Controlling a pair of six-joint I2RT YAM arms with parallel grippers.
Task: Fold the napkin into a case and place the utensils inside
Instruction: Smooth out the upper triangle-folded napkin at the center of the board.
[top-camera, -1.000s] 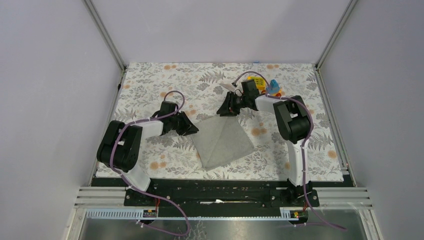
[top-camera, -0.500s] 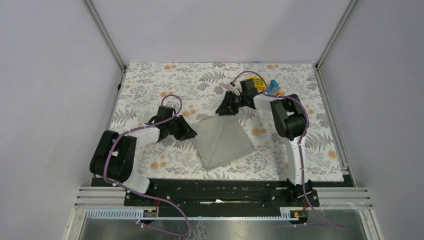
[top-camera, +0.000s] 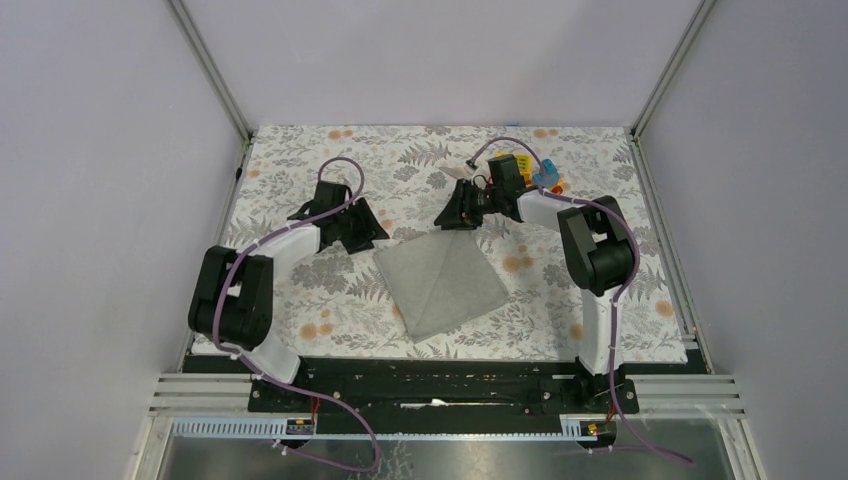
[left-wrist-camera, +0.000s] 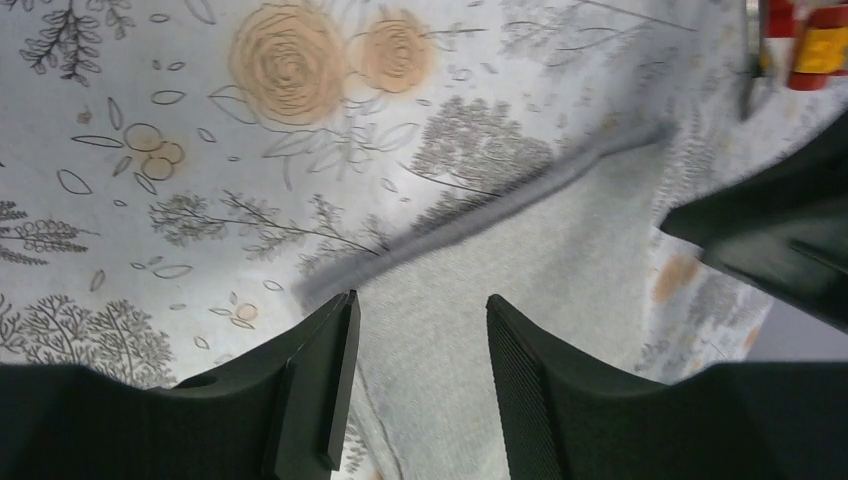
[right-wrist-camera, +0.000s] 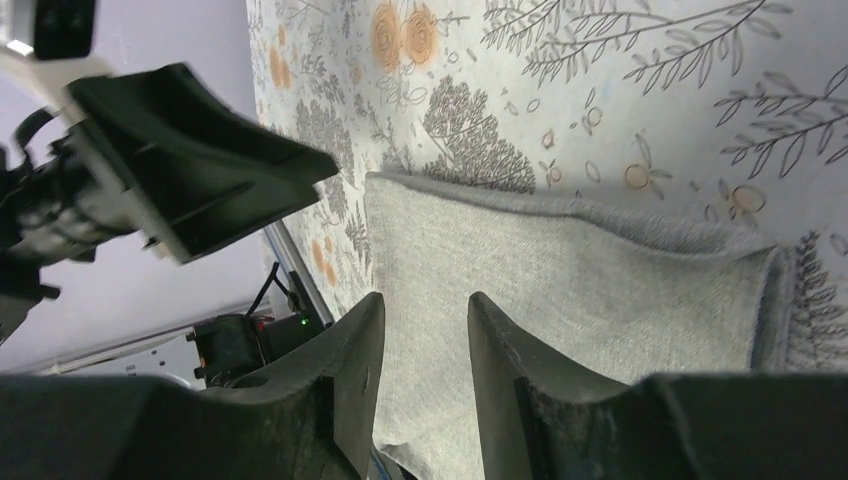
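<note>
The grey napkin (top-camera: 440, 283) lies flat on the floral tablecloth at the middle front, with a crease across it and a doubled edge. My left gripper (top-camera: 372, 236) is open and empty, just off the napkin's left corner; the left wrist view shows the napkin (left-wrist-camera: 520, 260) beyond the gripper (left-wrist-camera: 420, 312). My right gripper (top-camera: 447, 221) is open and empty at the napkin's far corner; in the right wrist view the napkin (right-wrist-camera: 590, 290) lies under the gripper (right-wrist-camera: 425, 305). The utensils are partly in view behind the right gripper.
Colourful toy blocks (top-camera: 528, 170) sit at the back right behind the right wrist, and show in the left wrist view (left-wrist-camera: 805, 40). The floral tablecloth (top-camera: 300, 160) covers the table. Frame posts stand at the back corners.
My left gripper has drawn back from the napkin's left edge toward the far side. The napkin's left corner now lies a little further left. My right gripper shifted slightly.
</note>
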